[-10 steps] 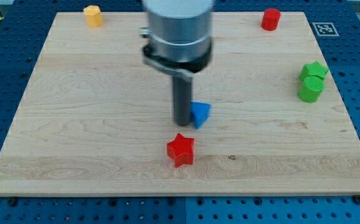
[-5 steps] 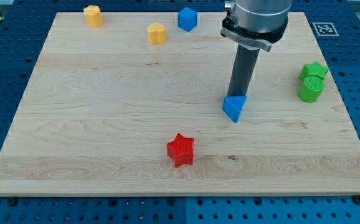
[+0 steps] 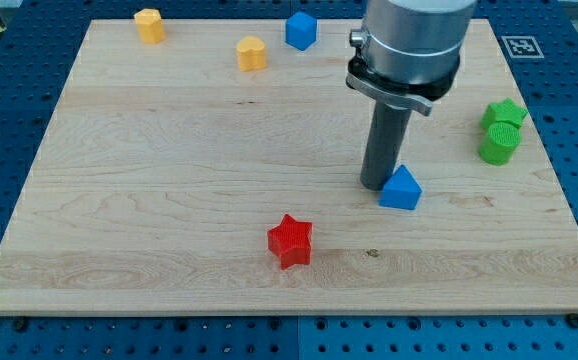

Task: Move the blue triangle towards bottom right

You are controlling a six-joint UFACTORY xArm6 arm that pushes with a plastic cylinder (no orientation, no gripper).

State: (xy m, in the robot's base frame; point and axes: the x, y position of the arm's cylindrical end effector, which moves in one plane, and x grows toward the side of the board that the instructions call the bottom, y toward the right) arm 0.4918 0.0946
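The blue triangle point(image 3: 401, 189) lies on the wooden board point(image 3: 169, 200), right of the middle. My tip point(image 3: 376, 185) stands right against the triangle's left side, a little above its base. The dark rod rises from there to the grey arm body at the view's top. The triangle points up in the view.
A red star point(image 3: 290, 241) lies below and left of my tip. A green star point(image 3: 504, 112) and a green cylinder point(image 3: 498, 145) sit at the right edge. A blue cube point(image 3: 301, 30), a yellow block point(image 3: 252, 52) and another yellow block point(image 3: 149, 24) lie along the top.
The blue triangle has moved right and down across the board. My tip has gone from its left side, round behind it, to its upper left side.
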